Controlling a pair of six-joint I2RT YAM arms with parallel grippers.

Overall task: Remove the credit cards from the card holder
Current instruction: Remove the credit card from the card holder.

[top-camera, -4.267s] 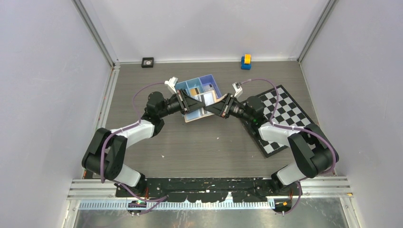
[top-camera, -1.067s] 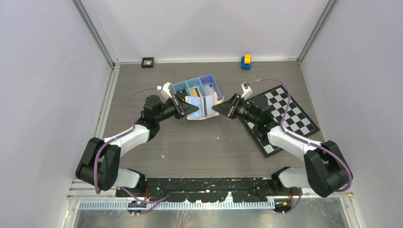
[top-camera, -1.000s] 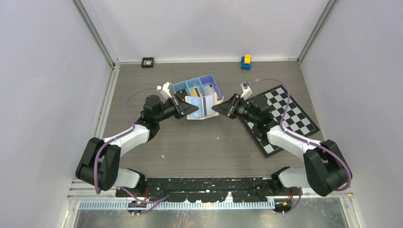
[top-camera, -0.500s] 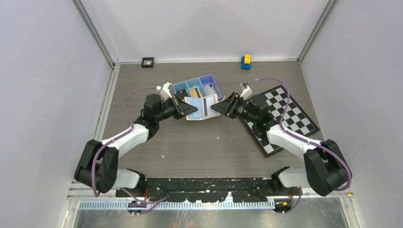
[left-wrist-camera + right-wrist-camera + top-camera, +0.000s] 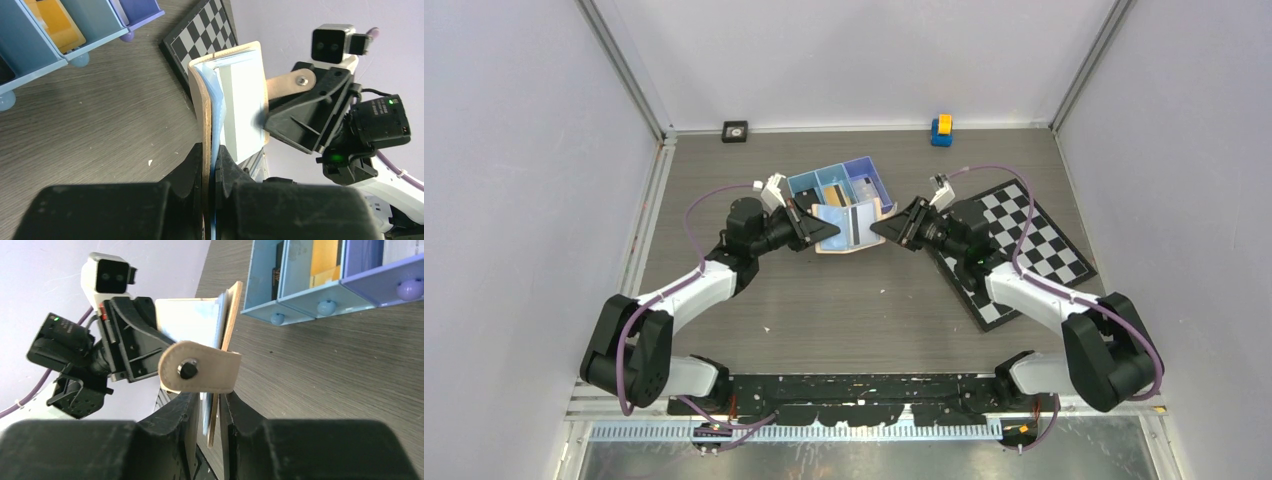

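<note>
The left arm point(image 5: 694, 288) and the right arm point(image 5: 1036, 298) are built alike: big rounded black joints and, between them, smooth white link shells. A thin purple cable point(image 5: 696, 208) runs along each arm, from the base at 6 o'clock up to the wrist. On every wrist sits a small white camera box point(image 5: 332, 44) with a black front and two round lenses. The left gripper point(image 5: 832, 233) and the right gripper point(image 5: 876, 231) are matt black, with wedge-shaped fingers that carry raised ribs. A small green light point(image 5: 389, 101) glows on the black wrist housing. Both bases stand on a black rail point(image 5: 864, 385).
</note>
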